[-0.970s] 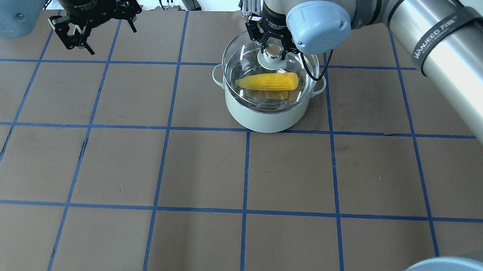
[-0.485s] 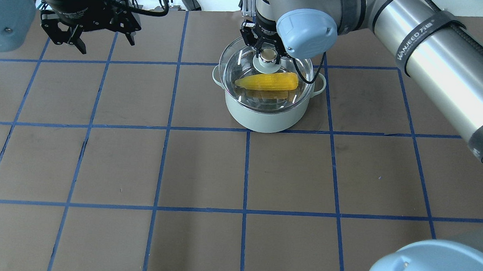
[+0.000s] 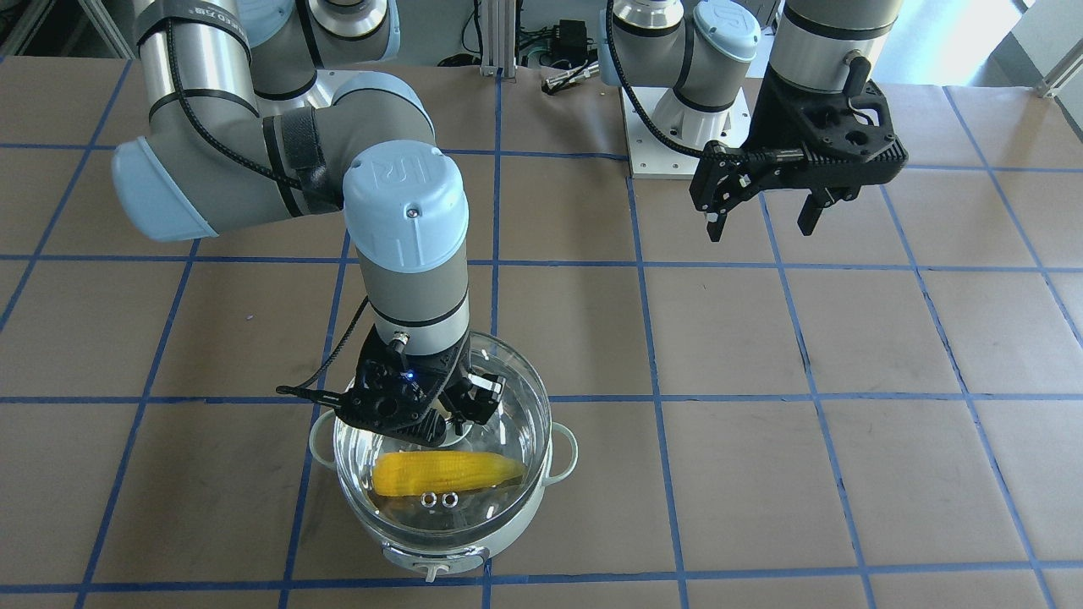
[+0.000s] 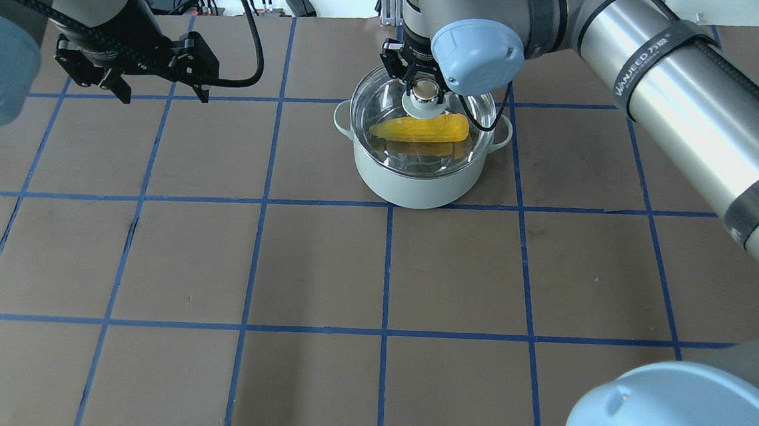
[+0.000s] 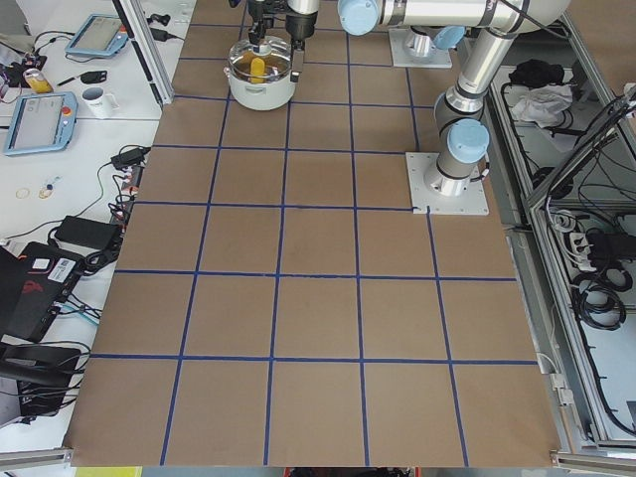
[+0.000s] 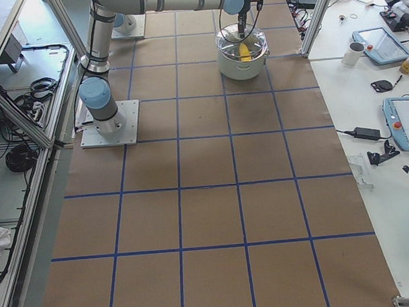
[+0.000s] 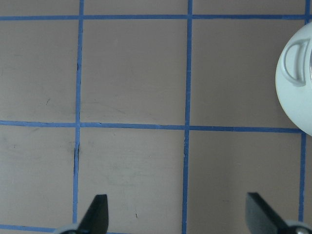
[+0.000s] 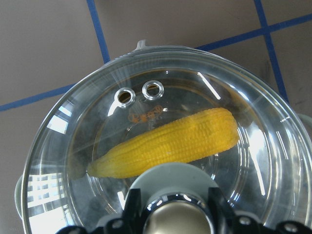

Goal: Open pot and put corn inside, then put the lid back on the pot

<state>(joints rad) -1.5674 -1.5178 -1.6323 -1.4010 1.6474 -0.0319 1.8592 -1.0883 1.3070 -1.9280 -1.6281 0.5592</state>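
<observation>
Right tool point(image 4: 426, 90): clamped on the silver knob point(image 4: 426, 93) of the glass lid point(image 8: 73, 146), one finger on each side. We judged that a top-down hold on the knob kept the dome level over the opening.
Lid: directly over the pot point(image 4: 415, 185), rim close to rim. We could not tell whether it was fully seated. In the front-facing view it sat slightly towards the robot, which may have been perspective only. Its two vent rings point(image 8: 152, 89) lay on the side away from the robot.
Corn point(image 4: 422, 128): inside the pot, on its side and visible through the glass. It lay across the width with its pointed end towards the robot's left.
Pot: upright on the table point(image 4: 322, 269), on the far side from the robot, loop handles out to either side.
Left tool point(image 4: 164, 94): fingers spread wide with nothing between them, hovering over bare table well apart from the pot. Its wrist camera caught only one loop handle point(image 7: 296, 63) at the frame edge. We judged it was parked clear to give the right arm room.
Stage: corn was in and the lid was being replaced. We judged that only settling the lid and letting go remained.
Risk: if released before the rim was seated evenly, the glass lid could rest crooked or slide off.
</observation>
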